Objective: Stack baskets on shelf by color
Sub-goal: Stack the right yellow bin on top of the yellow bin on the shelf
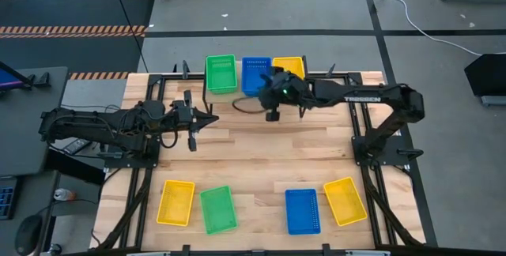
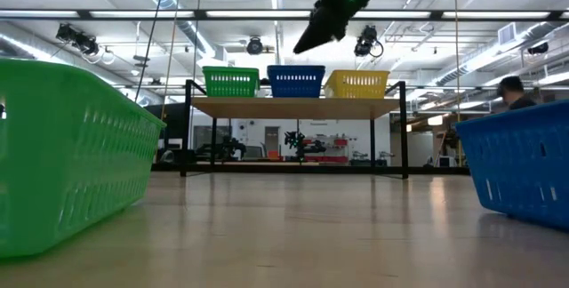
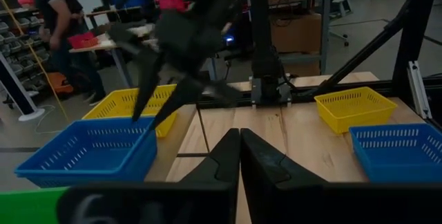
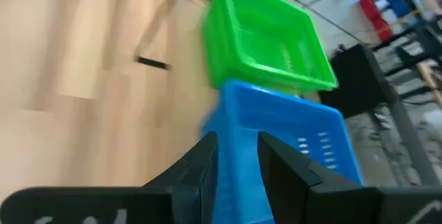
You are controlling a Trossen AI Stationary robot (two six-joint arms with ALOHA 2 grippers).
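Note:
Three baskets stand side by side on the shelf (image 2: 293, 108) at the table's far edge: green (image 1: 220, 73), blue (image 1: 254, 74) and yellow (image 1: 292, 66). My right gripper (image 4: 236, 156) hovers open just above the blue basket (image 4: 290, 134), pointing slantwise down toward the table's left, and nothing hangs from it (image 2: 300, 48). My left gripper (image 1: 212, 119) waits shut and level over the table's left half, touching nothing. Several more baskets rest on their bottoms along the near edge: yellow (image 1: 175, 202), green (image 1: 218, 208), blue (image 1: 302, 211) and yellow (image 1: 345, 201).
Bare wood lies in the middle of the table between the shelf and the near row of baskets. Black frame rails (image 1: 360, 122) run along both sides. A person (image 2: 511, 92) is in the room beyond the table, far right.

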